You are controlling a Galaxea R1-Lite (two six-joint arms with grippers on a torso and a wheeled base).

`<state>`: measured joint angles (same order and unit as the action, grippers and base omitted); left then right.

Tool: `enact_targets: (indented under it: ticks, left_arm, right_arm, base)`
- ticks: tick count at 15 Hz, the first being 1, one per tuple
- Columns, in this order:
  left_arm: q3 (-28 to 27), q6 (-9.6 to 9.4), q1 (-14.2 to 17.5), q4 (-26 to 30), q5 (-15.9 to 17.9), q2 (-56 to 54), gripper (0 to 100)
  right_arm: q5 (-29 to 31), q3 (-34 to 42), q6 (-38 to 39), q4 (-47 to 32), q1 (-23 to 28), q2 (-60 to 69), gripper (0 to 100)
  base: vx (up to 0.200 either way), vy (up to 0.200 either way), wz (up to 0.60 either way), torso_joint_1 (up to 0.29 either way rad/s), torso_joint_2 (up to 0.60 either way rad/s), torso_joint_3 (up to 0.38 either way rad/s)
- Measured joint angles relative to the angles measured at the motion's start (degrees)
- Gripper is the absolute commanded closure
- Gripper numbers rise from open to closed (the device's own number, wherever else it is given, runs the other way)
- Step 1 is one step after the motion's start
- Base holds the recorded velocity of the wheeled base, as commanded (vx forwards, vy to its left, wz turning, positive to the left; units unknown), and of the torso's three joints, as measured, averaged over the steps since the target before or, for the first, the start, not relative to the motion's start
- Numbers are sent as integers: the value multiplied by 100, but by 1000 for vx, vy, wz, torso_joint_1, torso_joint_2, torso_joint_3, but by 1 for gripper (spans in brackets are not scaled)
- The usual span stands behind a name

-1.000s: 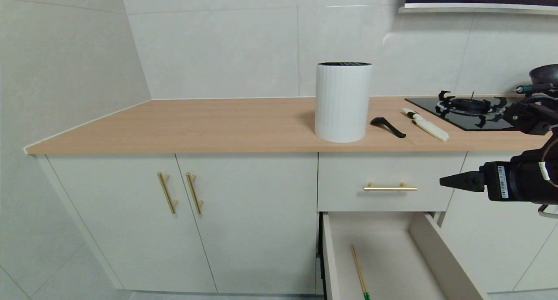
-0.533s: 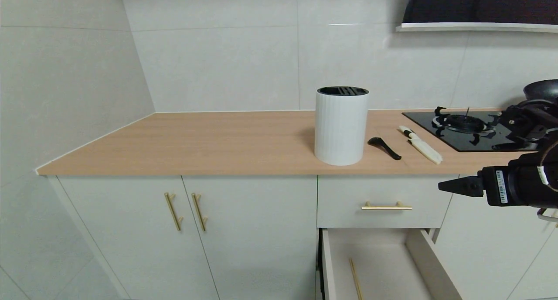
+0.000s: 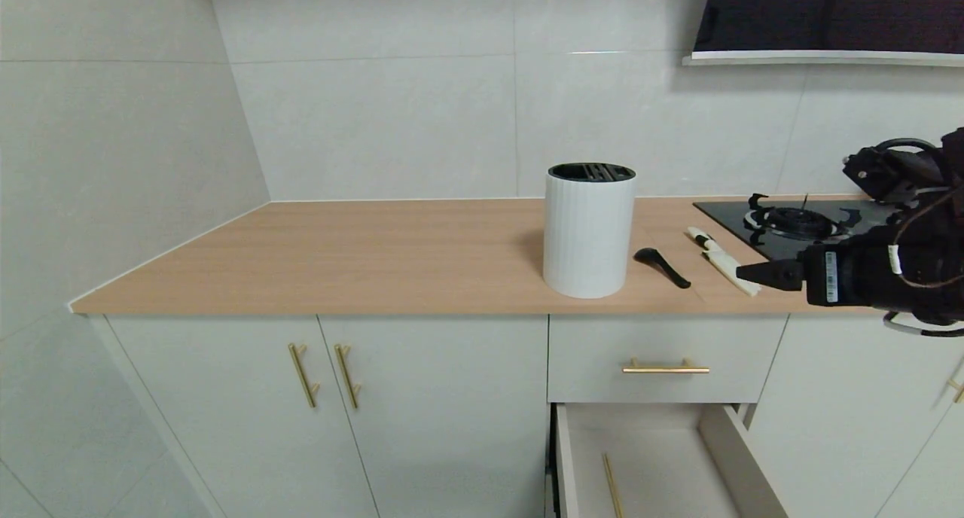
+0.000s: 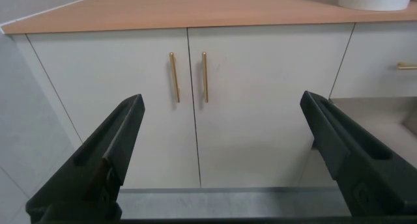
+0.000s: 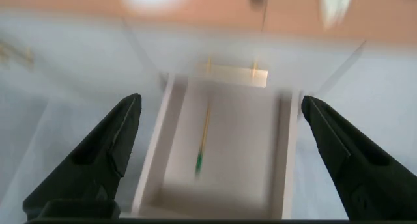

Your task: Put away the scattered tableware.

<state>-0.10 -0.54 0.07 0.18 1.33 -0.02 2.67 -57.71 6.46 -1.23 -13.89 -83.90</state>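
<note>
A black spoon (image 3: 661,266) and a white knife (image 3: 721,260) lie on the wooden counter (image 3: 376,254), just right of a tall white slotted holder (image 3: 589,232). Below them the lower drawer (image 3: 566,458) is pulled out, with a pair of chopsticks (image 3: 611,484) inside. My right gripper (image 3: 753,274) hovers at the counter's front edge, close to the knife's near end. In the right wrist view my right gripper (image 5: 219,107) is open above the drawer (image 5: 156,165) and the chopsticks (image 5: 202,142). My left gripper (image 4: 221,101) is open and empty, low before the cabinet doors (image 4: 189,74).
A black gas stove (image 3: 798,220) sits on the counter at the right. A shut drawer with a gold handle (image 3: 666,367) is above the open one. Tiled walls close the left and back. The counter left of the holder is bare.
The head view has shifted, so the counter sits lower in the picture. My right gripper has moved a little, nearer the knife.
</note>
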Motion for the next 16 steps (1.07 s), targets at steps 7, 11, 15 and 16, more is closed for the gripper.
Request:
enact_targets:
  ticks: [7,11,15,16]
  left_arm:
    - [0,2,0,0,0,0,0]
    - [0,0,0,0,0,0,0]
    - [0,0,-2,0,0,0,0]
    - [0,0,-2,0,0,0,0]
  right_arm:
    - [-833,-2124,-739,416,628,-2280,0]
    - [-1162,-2673,-925,660,835,-3322,0]
    - [-1389,-2799,-1147,845,920,-3910,0]
    - [-1389,-2812,-1152,1012,912,-4025,0]
  base:
    - [0,0,0,0,0,0]
    - [0,0,0,0,0,0]
    - [0,0,0,0,0,0]
    - [0,0,0,0,0,0]
